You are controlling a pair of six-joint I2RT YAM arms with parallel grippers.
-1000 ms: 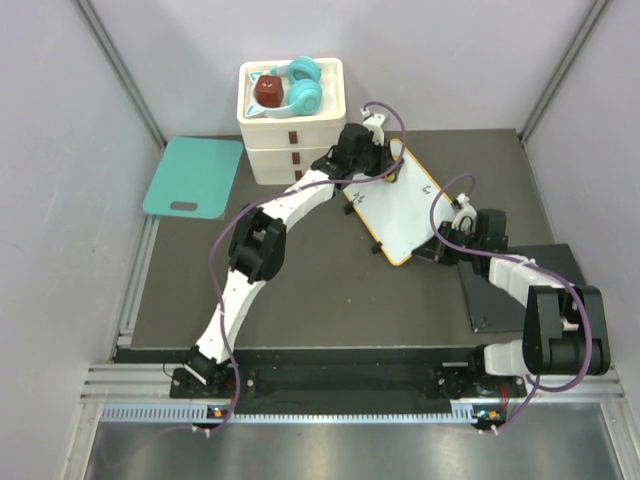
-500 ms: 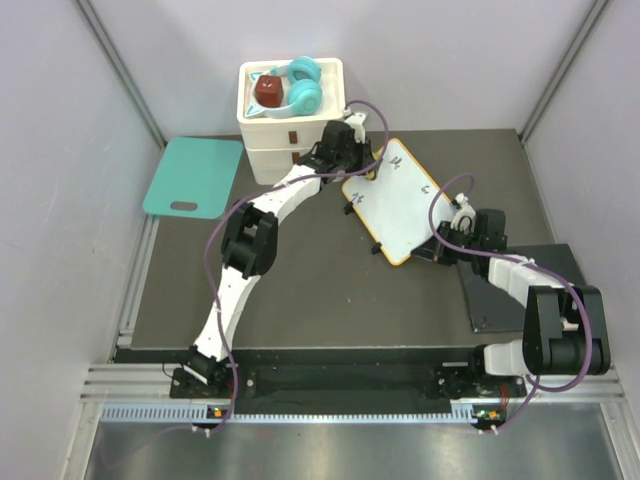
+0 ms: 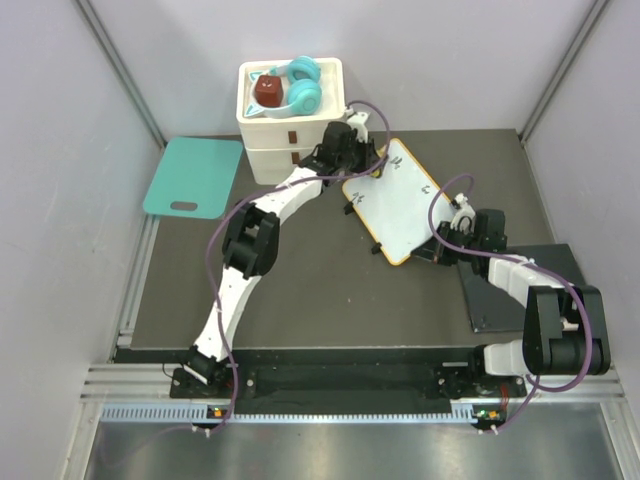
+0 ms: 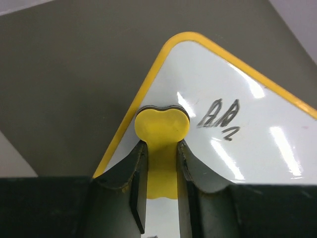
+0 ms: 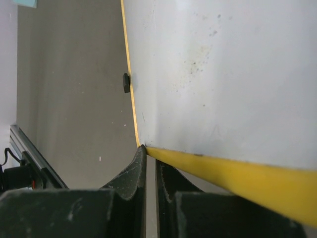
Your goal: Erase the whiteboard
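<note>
The whiteboard [image 3: 400,210] lies tilted on the dark table, white with a yellow rim. My left gripper [image 3: 352,163] is at its far left corner, shut on a yellow eraser [image 4: 162,126] that rests on the board [image 4: 257,148]. A black scribble [image 4: 219,115] sits just right of the eraser. My right gripper [image 3: 440,247] is at the board's near right edge. In the right wrist view its jaws [image 5: 151,156] are closed, against the yellow rim of the board [image 5: 223,74].
A white drawer stack [image 3: 290,140] stands behind the left gripper, with teal headphones [image 3: 303,88] and a dark red object [image 3: 268,92] on top. A teal board [image 3: 193,177] lies far left. A dark grey pad [image 3: 530,290] lies under the right arm. Walls close in on both sides.
My left gripper slid the eraser leftward across the board's far end to its far left corner, then started back right. The right arm has not moved.
</note>
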